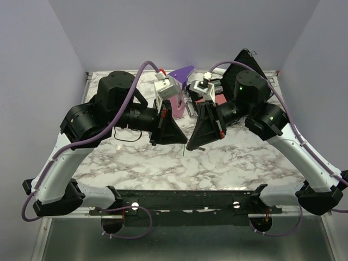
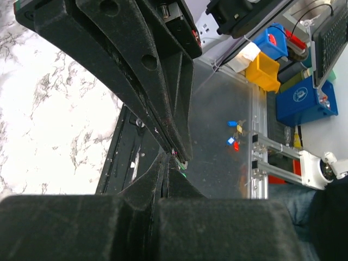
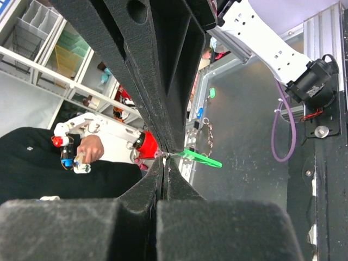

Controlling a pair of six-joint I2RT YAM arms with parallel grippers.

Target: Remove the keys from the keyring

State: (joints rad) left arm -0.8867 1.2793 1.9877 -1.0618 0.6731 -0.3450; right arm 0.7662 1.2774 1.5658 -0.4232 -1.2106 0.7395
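Left gripper pinched shut on the green key (image 3: 202, 159), held up above the marble table (image 1: 239, 163); right gripper closed, its tips close against the left's, its catch too small to tell. Keyring not discernible. Judged light, stiff and slippery: take the flat plastic head, not the thin blade.

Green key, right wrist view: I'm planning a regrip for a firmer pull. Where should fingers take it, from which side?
Take the green key by its flat head, which juts free sideways from the shut left gripper. It shows as a thin flat tab, so close on its two broad faces, coming in from the free tip.
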